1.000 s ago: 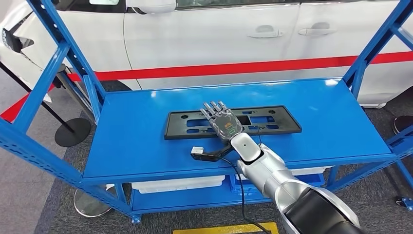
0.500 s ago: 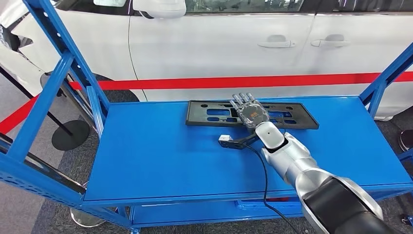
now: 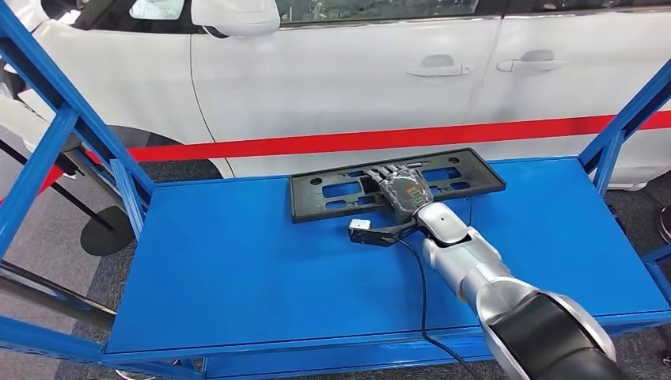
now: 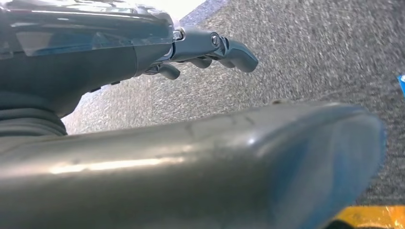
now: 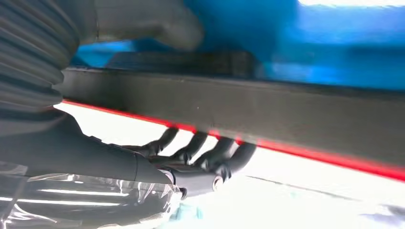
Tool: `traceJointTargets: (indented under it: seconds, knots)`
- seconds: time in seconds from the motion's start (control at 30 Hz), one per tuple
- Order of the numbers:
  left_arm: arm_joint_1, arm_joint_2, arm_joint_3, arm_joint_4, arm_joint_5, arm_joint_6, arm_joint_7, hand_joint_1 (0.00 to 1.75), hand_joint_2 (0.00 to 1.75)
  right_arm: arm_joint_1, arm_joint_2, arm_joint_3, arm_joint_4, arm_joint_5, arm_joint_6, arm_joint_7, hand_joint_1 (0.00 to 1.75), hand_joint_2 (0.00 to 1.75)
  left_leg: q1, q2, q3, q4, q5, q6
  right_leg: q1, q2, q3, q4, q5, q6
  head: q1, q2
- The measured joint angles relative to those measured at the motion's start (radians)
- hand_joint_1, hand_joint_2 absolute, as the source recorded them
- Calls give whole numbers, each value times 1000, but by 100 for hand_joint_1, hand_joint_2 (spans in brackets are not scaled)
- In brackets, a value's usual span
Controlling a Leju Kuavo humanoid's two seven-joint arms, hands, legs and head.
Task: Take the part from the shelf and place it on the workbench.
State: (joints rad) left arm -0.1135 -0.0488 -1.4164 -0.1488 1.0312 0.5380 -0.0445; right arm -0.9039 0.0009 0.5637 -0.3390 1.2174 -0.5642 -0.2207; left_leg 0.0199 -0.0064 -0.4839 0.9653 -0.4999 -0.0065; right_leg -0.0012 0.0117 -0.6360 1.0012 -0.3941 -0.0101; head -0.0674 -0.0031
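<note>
Right hand reaches out over the blue shelf, fingers curled over the black plate with the thumb on its other side, clamped on it. Left hand hangs over grey carpet, fingers loosely bent with nothing in them, thumb set apart from them. Nearest on the right, silver arm rising from the lower right corner, a black cable trailing along its left side and over the shelf's near edge. Just left of the wrist, a small camera on a black bracket. Further out, long black plate with slotted holes, lying toward the shelf's far edge, tilted, right end further away. Blue uprights at left and right. Beyond the shelf, red tape stretched across and a white car with two door handles.
</note>
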Motion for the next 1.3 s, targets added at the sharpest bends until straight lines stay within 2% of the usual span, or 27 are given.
traceJointTargets:
  seconds: [0.2, 0.43, 0.57, 0.77, 1.0, 1.3]
  knots:
    - [1, 0, 0, 0, 9, 14, 8, 0, 0, 8, -5, -53, -81, -121, -114, -111, 175, 175, 1, 1, 0, -1, 2, -7, 1, 0, 0, 1, 0, -1, 0, 0]
    - [3, 0, 0, 0, 17, 22, 8, 0, 0, -26, -36, -103, -197, -221, -116, -173, 175, 175, 0, 0, 0, 1, 3, -10, 1, -1, 3, 1, 0, -1, 0, 0]
    - [3, 0, 0, 0, 27, 27, 5, 0, 0, -61, -55, -107, -227, -343, -86, -210, 175, 175, -1, 0, 0, 2, 2, -10, -1, -1, 2, 2, 1, -1, 0, 0]
    - [4, 0, 0, 0, 43, 41, 6, 0, 0, -243, -78, -122, -266, -514, 33, -183, 175, 175, -2, 0, -1, 3, 2, -10, -2, -1, 1, 2, 1, 0, 0, 0]
    - [3, 0, 0, 0, 57, 45, 7, 0, 0, -450, -78, -165, -317, -671, 73, -138, 175, 175, -2, 0, -1, 3, 2, -9, -2, -3, 1, 2, 0, 0, 0, 0]
    - [3, 1, 1, 0, 67, 47, -11, 0, 0, -490, -78, -194, -360, -739, 79, -143, 175, 175, -2, 0, 0, 3, 2, -9, -2, -3, 2, 2, 1, 0, 0, 0]
